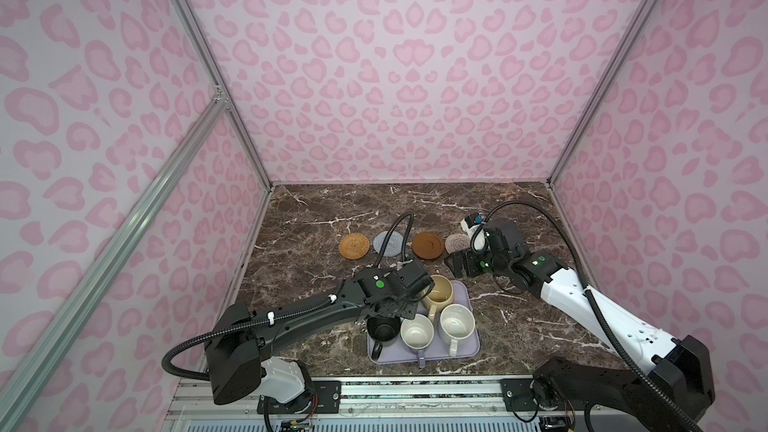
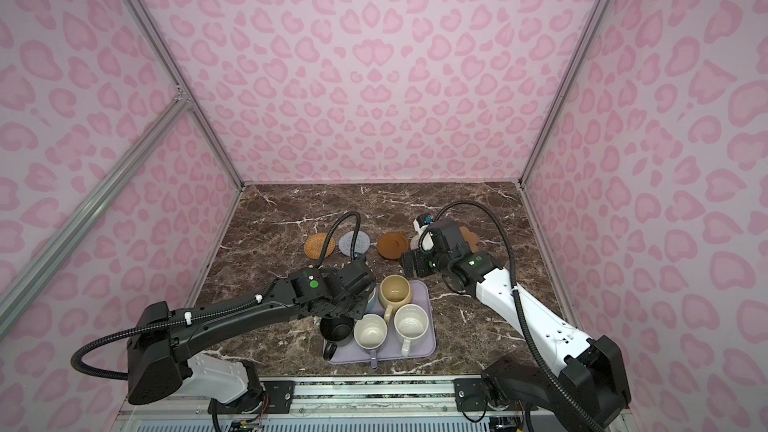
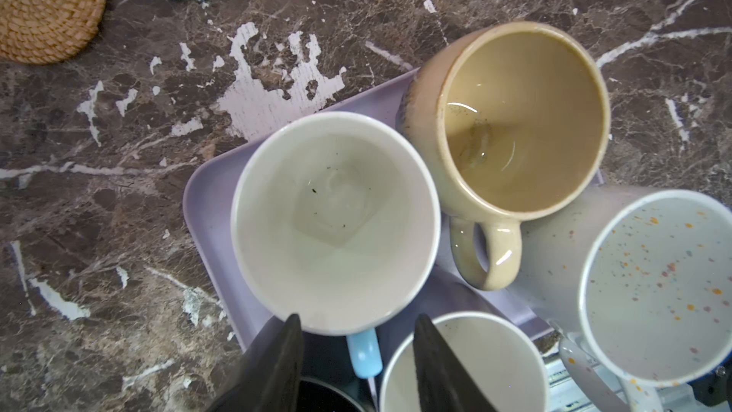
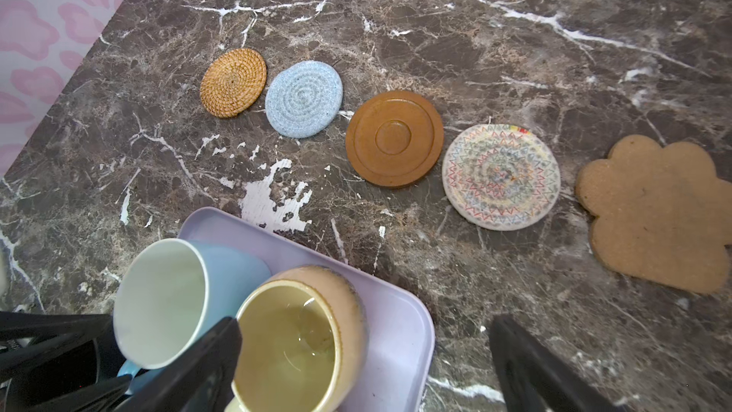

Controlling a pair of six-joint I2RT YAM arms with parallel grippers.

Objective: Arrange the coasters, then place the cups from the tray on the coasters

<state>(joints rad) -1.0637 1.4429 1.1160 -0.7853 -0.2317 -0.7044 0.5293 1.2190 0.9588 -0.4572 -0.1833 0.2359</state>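
- Left jaws part-open astride the light blue mug's (image 3: 336, 223) handle, gap either side; nothing held.
- Right jaws wide, empty, off the tray's (image 4: 396, 334) far right corner.
- All five mugs (image 1: 417, 332) on tray; coasters (image 4: 394, 138) rowed beyond it.

The yellow mug (image 3: 515, 124) looks glossy ceramic, the tray (image 4: 396, 330) matt plastic, the orange coaster (image 4: 233, 82) rough woven cane, the disc (image 4: 394, 138) smooth wood.
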